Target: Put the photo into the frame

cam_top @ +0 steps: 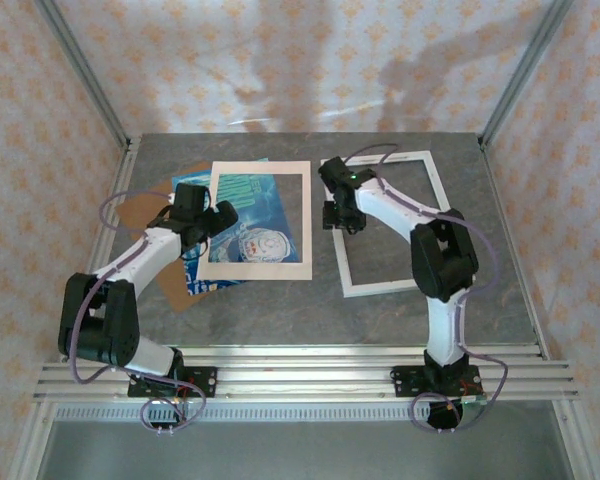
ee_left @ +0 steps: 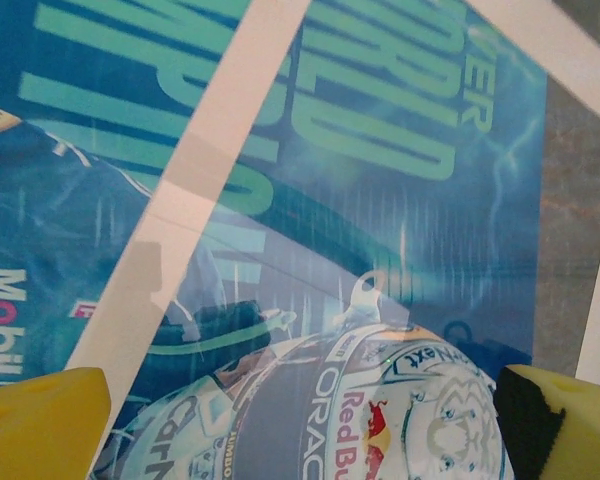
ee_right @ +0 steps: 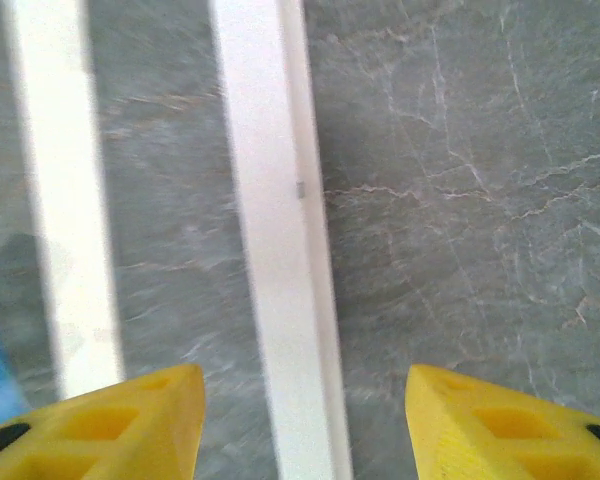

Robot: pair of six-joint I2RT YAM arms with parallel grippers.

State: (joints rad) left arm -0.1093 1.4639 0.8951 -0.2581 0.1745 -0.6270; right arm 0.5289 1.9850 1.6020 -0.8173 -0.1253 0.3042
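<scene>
Now fingers of the left gripper [ee_left: 300,425] stand wide over the photo [ee_left: 400,200], left of centre in the top view, above the mat [ee_left: 210,170]. The right gripper [ee_right: 305,425], fingers apart, straddles the frame [ee_right: 270,250] rail. Probably the mat should come off first.

A flat grey table [cam_top: 500,260] with a stone pattern holds everything. A big white picture frame [cam_top: 410,155] with thin edges lies flat on it. One side of it runs between the yellow fingers [ee_right: 140,425] of the right gripper. Just left of those fingers lies a strip of a cream paper mat [ee_right: 60,200]. Under the yellow fingers [ee_left: 40,425] of the left gripper lies a shiny blue photo [ee_left: 410,200], resting on a brown cardboard sheet [cam_top: 138,212].
</scene>
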